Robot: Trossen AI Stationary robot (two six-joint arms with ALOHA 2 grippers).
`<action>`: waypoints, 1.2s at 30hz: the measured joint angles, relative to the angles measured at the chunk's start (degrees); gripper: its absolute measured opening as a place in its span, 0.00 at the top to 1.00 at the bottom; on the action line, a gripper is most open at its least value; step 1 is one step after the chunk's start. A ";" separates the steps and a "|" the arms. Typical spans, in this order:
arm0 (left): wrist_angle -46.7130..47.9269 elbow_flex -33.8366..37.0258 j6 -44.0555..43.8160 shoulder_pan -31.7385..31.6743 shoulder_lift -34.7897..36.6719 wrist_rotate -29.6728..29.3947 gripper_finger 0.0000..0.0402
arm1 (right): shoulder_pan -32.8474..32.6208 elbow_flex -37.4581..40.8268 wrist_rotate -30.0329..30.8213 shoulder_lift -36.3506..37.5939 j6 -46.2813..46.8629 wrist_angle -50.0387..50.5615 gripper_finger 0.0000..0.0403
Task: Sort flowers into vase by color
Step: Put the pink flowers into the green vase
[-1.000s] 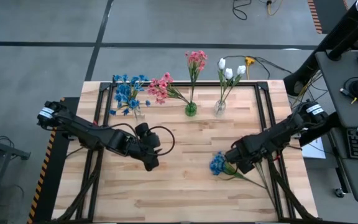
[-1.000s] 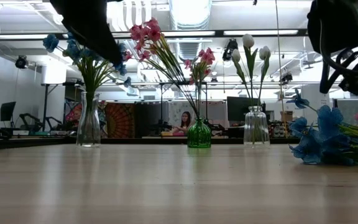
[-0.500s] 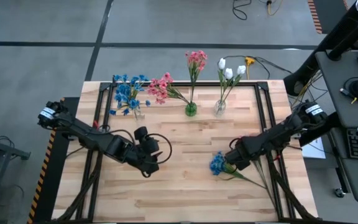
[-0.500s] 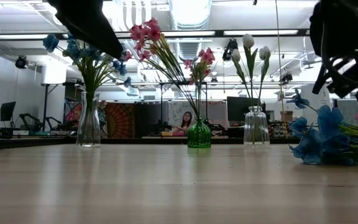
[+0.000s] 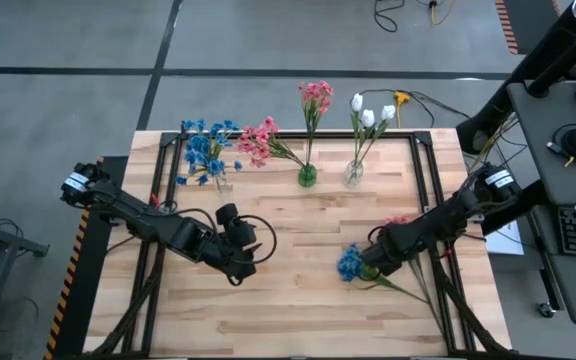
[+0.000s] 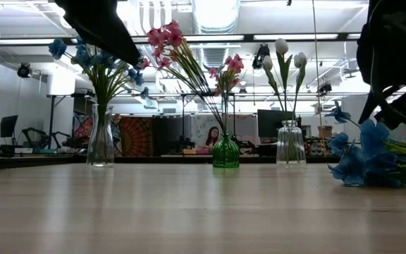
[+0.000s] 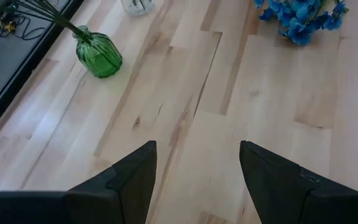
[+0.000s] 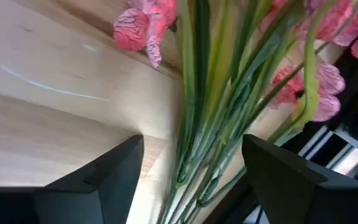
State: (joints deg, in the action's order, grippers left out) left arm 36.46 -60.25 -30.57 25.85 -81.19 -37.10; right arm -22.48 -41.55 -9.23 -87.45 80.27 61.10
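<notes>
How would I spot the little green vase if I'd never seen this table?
Look at the wooden table, along its far edge where three vases stand in a row. The green vase is the middle one, holding pink flowers; its two neighbours are clear glass.

Wooden table [image 5: 298, 300] (person [image 6: 208, 137] behind).

2 black jointed arms, white-labelled bases
</notes>
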 joint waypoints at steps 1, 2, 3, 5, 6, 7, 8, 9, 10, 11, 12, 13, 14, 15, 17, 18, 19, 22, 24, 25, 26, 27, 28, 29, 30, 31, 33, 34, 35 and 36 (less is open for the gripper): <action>-0.01 0.00 0.02 -0.02 0.00 -0.12 0.47 | -0.02 -0.07 0.40 0.33 -0.11 -0.46 0.36; 0.00 0.01 0.04 -0.01 0.00 -0.60 0.47 | -0.07 -0.21 0.83 0.70 -0.13 -0.64 0.38; -0.01 0.00 0.04 0.00 0.00 -1.24 0.47 | -0.04 -0.45 1.13 1.02 -0.13 -0.79 0.40; 0.00 0.00 0.04 0.00 0.00 -2.38 0.47 | -0.06 -0.43 2.20 1.67 -0.14 -1.41 0.46; -0.03 0.01 0.04 0.00 0.00 -2.62 0.47 | -0.05 -0.43 2.91 1.92 -0.16 -1.82 0.49; -0.03 0.00 0.04 0.00 0.00 -2.71 0.47 | -0.03 -0.45 3.22 2.05 -0.28 -2.12 0.51; -0.02 0.00 0.06 0.00 0.00 -2.73 0.47 | -0.02 -0.47 3.51 2.15 -0.40 -2.32 0.54; -0.03 0.00 0.07 0.00 0.00 -2.78 0.47 | -0.04 -0.47 3.88 2.19 -0.57 -2.50 0.57; -0.01 0.00 0.04 -0.02 0.00 -2.80 0.47 | -0.04 -0.47 4.16 2.20 -0.72 -2.69 0.60; -0.01 0.02 0.07 -0.02 0.00 -2.83 0.47 | -0.02 -0.49 4.41 2.20 -0.94 -2.84 0.63; -0.01 0.00 0.10 -0.02 0.00 -2.87 0.47 | -0.02 -0.49 4.74 2.20 -1.43 -3.18 0.66; -0.03 0.01 0.30 -0.02 0.00 -2.89 0.47 | -0.02 -0.49 4.94 2.22 -1.80 -3.66 0.68; -0.01 0.02 0.35 -0.02 0.00 -2.91 0.47 | -0.02 -0.49 5.01 2.22 -2.12 -4.21 0.71; -0.01 0.00 0.46 -0.02 0.00 -2.93 0.47 | -0.02 -0.58 5.30 2.22 -2.58 -4.73 0.73; -0.03 0.01 0.46 -0.02 0.00 -2.93 0.47 | -0.02 -1.55 7.51 2.20 -3.21 -5.70 0.77; -0.03 0.00 0.46 -0.02 0.00 -2.93 0.47 | -0.02 -2.31 9.60 2.20 -3.41 -6.64 0.79; -0.03 0.00 0.46 -0.02 0.00 -2.95 0.47 | 0.02 -3.17 12.02 2.21 -3.77 -7.15 0.80; -0.04 0.01 0.47 -0.03 0.00 -2.95 0.47 | 0.11 -6.22 16.90 2.64 -6.29 -6.38 0.82; -0.03 0.01 0.47 -0.07 0.01 -2.97 0.47 | 0.62 -8.31 17.87 2.89 -7.54 -5.56 0.81; -0.04 0.00 0.48 -0.07 0.02 -2.97 0.47 | 1.02 -9.46 17.87 2.92 -7.91 -4.82 0.80; -0.06 0.00 0.48 -0.07 0.02 -2.97 0.47 | 1.36 -10.48 17.98 2.96 -8.34 -3.38 0.79; -0.04 0.01 0.48 -0.07 0.02 -2.97 0.47 | 1.64 -11.37 18.28 2.97 -9.01 -1.57 0.77; -0.06 0.01 0.47 -0.07 0.02 -2.97 0.47 | 1.90 -12.27 18.79 2.97 -9.41 0.23 0.75; -0.06 0.00 0.46 -0.07 0.02 -2.97 0.47 | 2.13 -13.05 19.23 2.97 -9.81 1.78 0.73; -0.06 0.02 0.46 -0.07 0.02 -2.97 0.47 | 2.40 -13.76 19.66 2.99 -10.27 2.93 0.70; -0.08 0.00 0.46 -0.07 0.02 -2.97 0.47 | 2.63 -14.24 19.78 2.99 -10.66 3.90 0.67; -0.06 0.01 0.46 -0.07 0.02 -2.97 0.47 | 3.04 -14.52 18.95 2.99 -12.32 4.78 0.61; -0.06 0.00 0.46 -0.07 0.02 -2.97 0.47 | 3.15 -14.35 17.61 2.99 -13.68 4.74 0.57; -0.06 0.00 0.46 -0.07 0.02 -2.98 0.47 | 3.23 -13.97 15.99 2.99 -15.14 4.40 0.54; -0.06 0.00 0.46 -0.07 0.02 -2.97 0.47 | 3.21 -13.33 14.09 2.99 -16.47 3.90 0.51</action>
State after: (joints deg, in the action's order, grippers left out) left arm 36.40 -60.24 -30.11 25.78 -81.17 -40.07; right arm -19.27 -54.88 4.86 -84.47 63.80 65.00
